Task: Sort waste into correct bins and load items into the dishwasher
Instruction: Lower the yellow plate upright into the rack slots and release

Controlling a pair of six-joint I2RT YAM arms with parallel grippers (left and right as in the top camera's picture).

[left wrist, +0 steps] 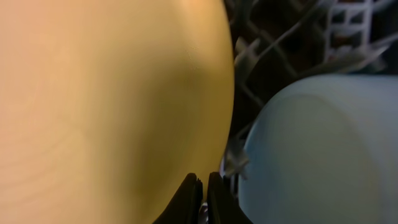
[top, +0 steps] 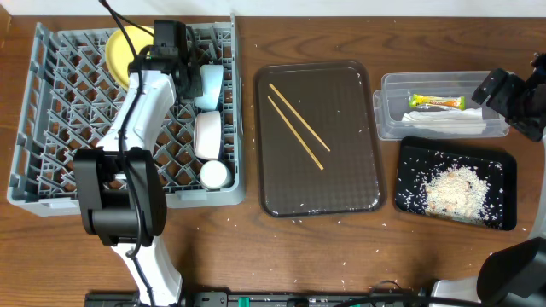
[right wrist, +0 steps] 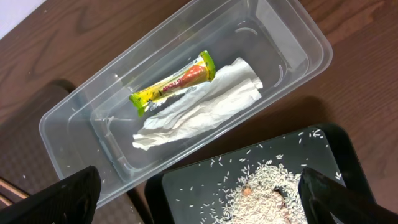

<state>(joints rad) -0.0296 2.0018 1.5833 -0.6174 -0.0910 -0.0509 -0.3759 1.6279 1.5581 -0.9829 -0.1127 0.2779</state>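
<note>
The yellow plate (top: pixel 122 53) stands on edge at the back of the grey dishwasher rack (top: pixel 51 111). It fills the left of the left wrist view as a yellow plate (left wrist: pixel 112 99), with the light blue bowl (left wrist: pixel 323 149) on the right. My left gripper (left wrist: pixel 204 186) is shut, its tips together beside the plate's rim. The light blue bowl (top: pixel 210 87), white bowl (top: pixel 208 135) and white cup (top: pixel 214 175) sit in the rack's right column. The chopsticks (top: pixel 299 128) lie on the brown tray (top: pixel 358 196). My right gripper (right wrist: pixel 199 193) hangs open above the clear tub (right wrist: pixel 74 124) and the black tray (right wrist: pixel 186 193).
The clear tub (top: pixel 388 119) holds the foil sachet (right wrist: pixel 174 86) and the white paper (right wrist: pixel 199 112). A heap of rice (top: pixel 452 189) lies in the black tray (top: pixel 503 170). A few stray grains (top: pixel 299 220) dot the table by the brown tray's front edge.
</note>
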